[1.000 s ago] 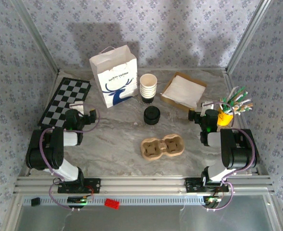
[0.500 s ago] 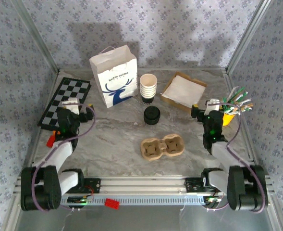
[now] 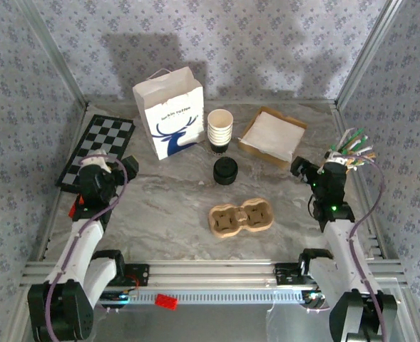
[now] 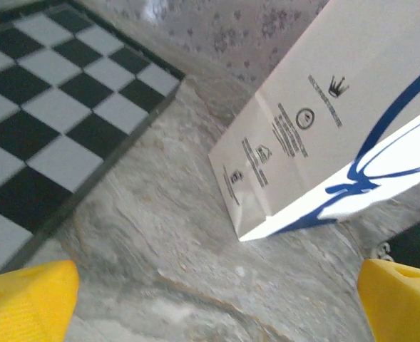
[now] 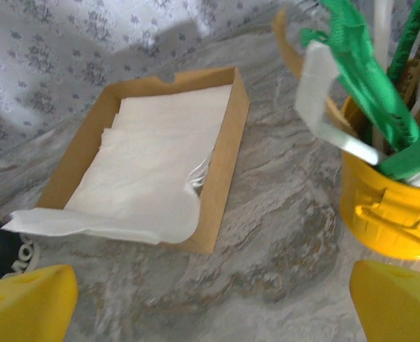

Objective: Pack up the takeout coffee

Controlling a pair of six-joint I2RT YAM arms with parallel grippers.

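A grey marbled table [image 3: 167, 206] sits between patterned walls. From above, the bag [image 3: 170, 114] stands upright at the back. The cups [image 3: 220, 130] are stacked just right of it, with black lids [image 3: 225, 171] in front of them. The carrier [image 3: 241, 217] lies empty mid-table, apart from everything else. A napkin box [image 3: 272, 135] and straws [image 3: 352, 148] sit to the right, a chessboard [image 3: 99, 146] to the left. The left gripper [image 3: 110, 165] hovers by the board and the right gripper [image 3: 316, 167] by the straws, both holding nothing.

At the left wrist, the yellow fingers [image 4: 24, 299] are spread wide, facing the bag's lower corner. At the right wrist, the fingers [image 5: 24, 296] are equally wide, with the box ahead and a yellow pot [image 5: 388, 214] to the right.

Nothing looks packed yet, so this seems to be the opening reach. The next move probably calls for lifting one cup off the stack without toppling it, then seating it in a carrier well.
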